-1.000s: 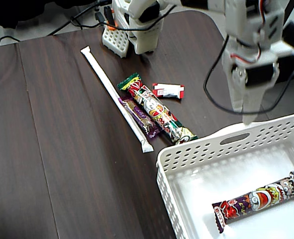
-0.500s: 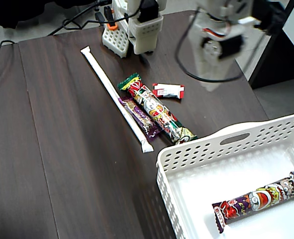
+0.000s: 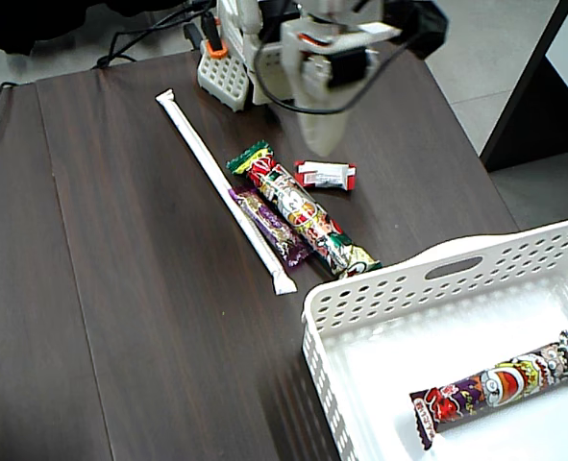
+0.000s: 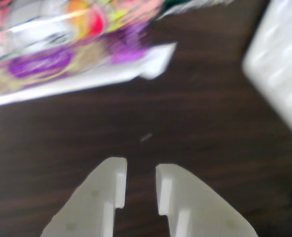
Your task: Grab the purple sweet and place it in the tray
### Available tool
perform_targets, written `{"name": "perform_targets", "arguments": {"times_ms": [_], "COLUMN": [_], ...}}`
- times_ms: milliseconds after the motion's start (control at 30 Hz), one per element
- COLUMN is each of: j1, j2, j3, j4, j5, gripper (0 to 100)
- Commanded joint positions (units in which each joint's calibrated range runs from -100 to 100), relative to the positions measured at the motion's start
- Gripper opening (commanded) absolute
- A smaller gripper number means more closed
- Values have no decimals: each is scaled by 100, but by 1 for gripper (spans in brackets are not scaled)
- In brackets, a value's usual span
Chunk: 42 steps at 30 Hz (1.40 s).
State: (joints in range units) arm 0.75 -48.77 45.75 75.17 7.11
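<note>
Not yet grasped, thin purple-wrapped sweet (image 3: 272,228) lying on dark table (image 3: 120,288) outside white perforated plastic tray (image 3: 408,274); white end effector (image 4: 141,170) empty, slightly apart.

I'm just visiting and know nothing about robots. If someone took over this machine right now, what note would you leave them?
Gripper: empty, jaws a narrow gap apart, hovering over the dark wooden table near the arm's base.
Purple-wrapped sweet: on the table, between the long white paper-wrapped stick and the colourful green-ended snack stick.
White perforated plastic tray: holds one purple-and-red wrapped snack stick.
Done: one sweet is in the tray.
Left: grab the purple sweet on the table and carry it to the tray.
</note>
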Motion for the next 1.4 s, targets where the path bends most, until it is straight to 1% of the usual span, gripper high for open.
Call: {"name": "perform_targets", "arguments": {"times_ms": [0, 500, 800, 1000, 1367], "j1": [311, 326, 216, 201, 245], "j2": [-1423, -3491, -5023, -5081, -5081], "j3": [740, 2384, 3425, 3708, 4155], "j4": [-77, -257, -68, -128, -86], "j5": [34, -23, -39, -574, -616], "gripper": [4, 4, 4, 5, 4]}}
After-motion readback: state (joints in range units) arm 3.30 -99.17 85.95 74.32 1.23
